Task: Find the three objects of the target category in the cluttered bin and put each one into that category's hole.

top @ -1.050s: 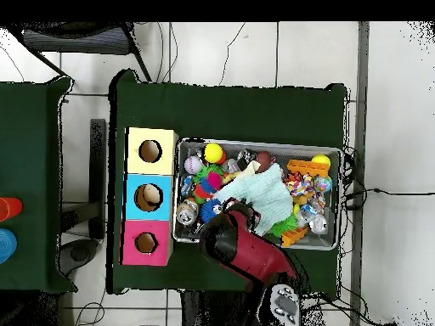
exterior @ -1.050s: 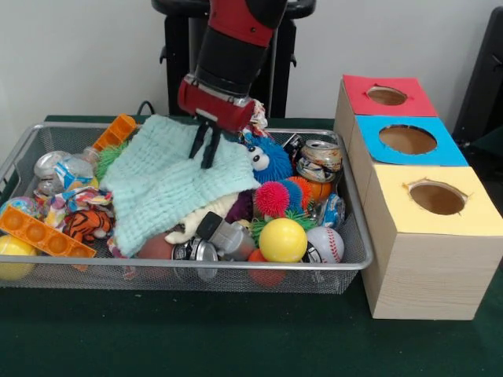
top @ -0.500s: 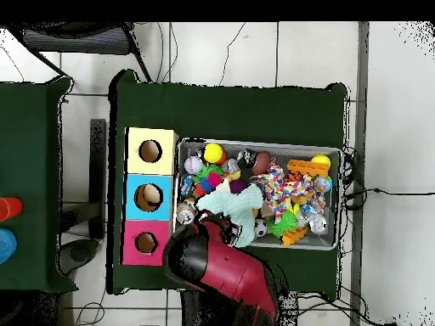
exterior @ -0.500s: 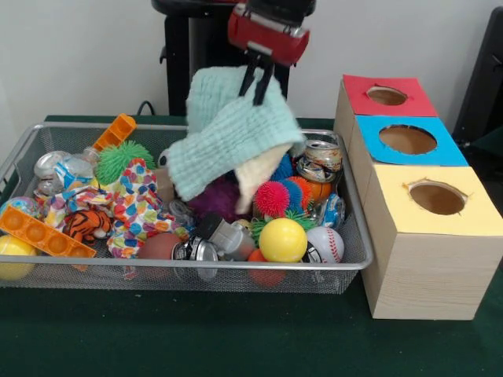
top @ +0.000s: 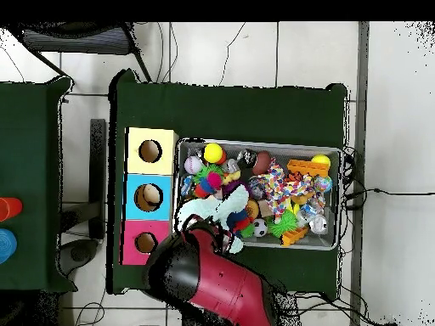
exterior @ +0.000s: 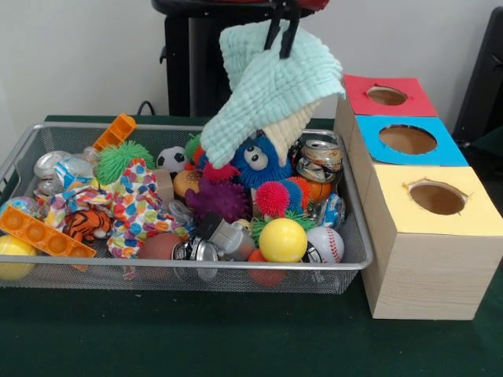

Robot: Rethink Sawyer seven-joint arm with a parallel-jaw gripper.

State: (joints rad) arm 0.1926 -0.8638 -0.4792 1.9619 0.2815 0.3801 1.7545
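Hanging from the gripper (exterior: 281,35) at the top of the front view, a mint green cloth (exterior: 267,90) is lifted clear above the wire basket (exterior: 196,271). The two black fingers (exterior: 289,39) are pressed together on the upper edge of the cloth, and a cream coloured layer shows under its lower right fold. The lowest corner of the cloth comes down in front of a blue furry toy with big eyes (exterior: 255,161), which sits toward the back right of the basket.

Around this toy lie a purple spiky ball (exterior: 216,198), a pink spiky ball (exterior: 273,198), a yellow ball (exterior: 283,239), a baseball (exterior: 324,243) and a crushed drink can (exterior: 318,159). More to the left there are a small soccer ball (exterior: 170,159), a green spiky ball (exterior: 122,159), a cloth with coloured dots (exterior: 137,206) and an orange pop tray (exterior: 43,232).

Just beside the basket on the right stands a wooden box with three holes; its tops are red (exterior: 387,96), blue (exterior: 407,140) and yellow (exterior: 436,198).

In the overhead view the red arm (top: 212,284) covers the basket's corner near the red hole, and the cloth (top: 223,208) shows beyond it, over the basket's end nearest the box.
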